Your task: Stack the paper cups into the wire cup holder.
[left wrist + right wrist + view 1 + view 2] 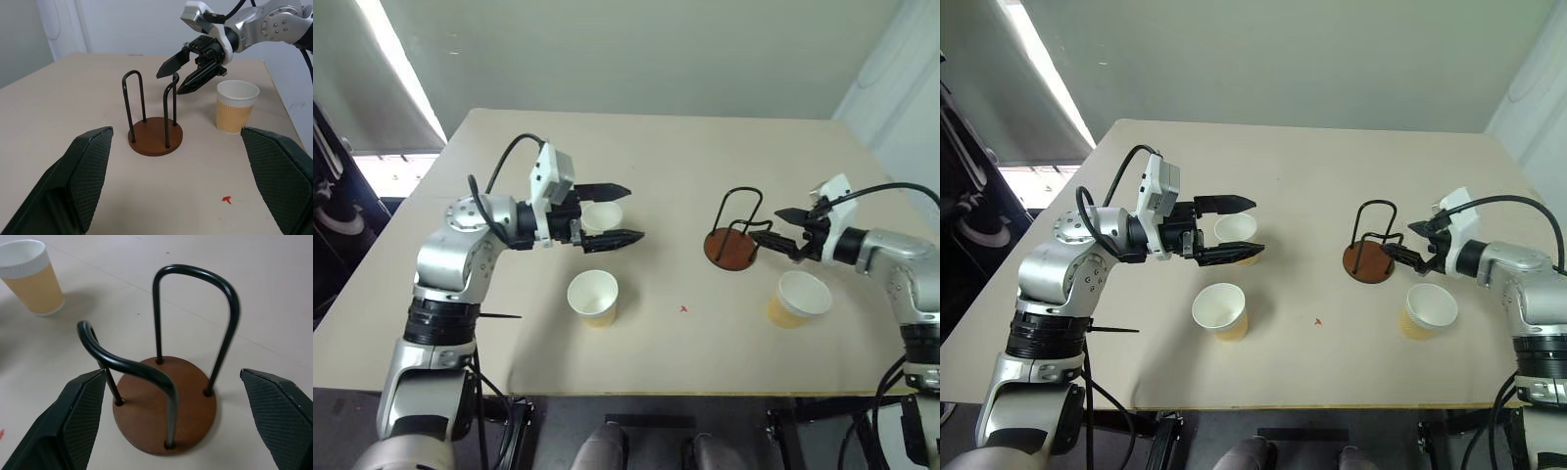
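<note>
Both my claws stand wide and empty, left claw [610, 212] near a paper cup [601, 216], right claw [773, 233] at the wire cup holder [734, 235] mid-counter [656, 157]; cups look light, thin-walled, crushable, so I'd pinch gently below the rim.

My robot's arms were silver metal with black joints; black cables looped over white wrist housings above black textured fingers [93, 166].
</note>
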